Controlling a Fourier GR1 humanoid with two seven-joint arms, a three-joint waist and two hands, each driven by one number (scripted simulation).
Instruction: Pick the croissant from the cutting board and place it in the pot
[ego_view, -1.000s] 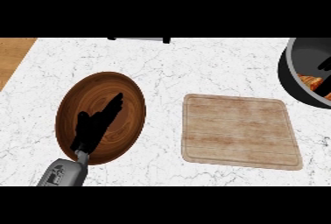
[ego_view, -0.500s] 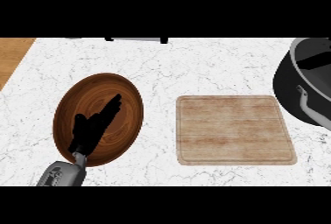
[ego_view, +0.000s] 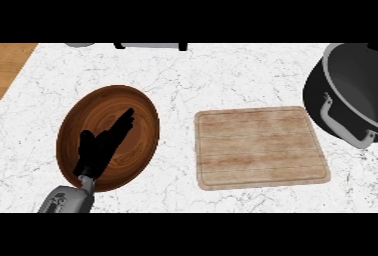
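Our left hand (ego_view: 103, 145) comes in from the lower left and lies over the brown wooden plate (ego_view: 144, 107), its fingers straight and relaxed, holding nothing. It is only resting there. Our right hand does not show in the head view, so we cannot say whether it is released or grasping something.

Going outward, the plate seems to carry nothing, though the hand hides a part of it. Just to the right of it on the white marble desk (ego_view: 221, 75) lies the cutting board (ego_view: 260, 147), and its top is bare: we see no croissant on it. At the right edge stands the dark pot (ego_view: 353, 82) with its grey handle (ego_view: 338, 122) turned toward the board. Only a part of its inside shows, and in that part we see nothing.

We cannot see the croissant anywhere. We judge that the picking step is finished and that the croissant is either in the hidden right hand or already in the pot. The next move asks first for a look into the pot to confirm this.
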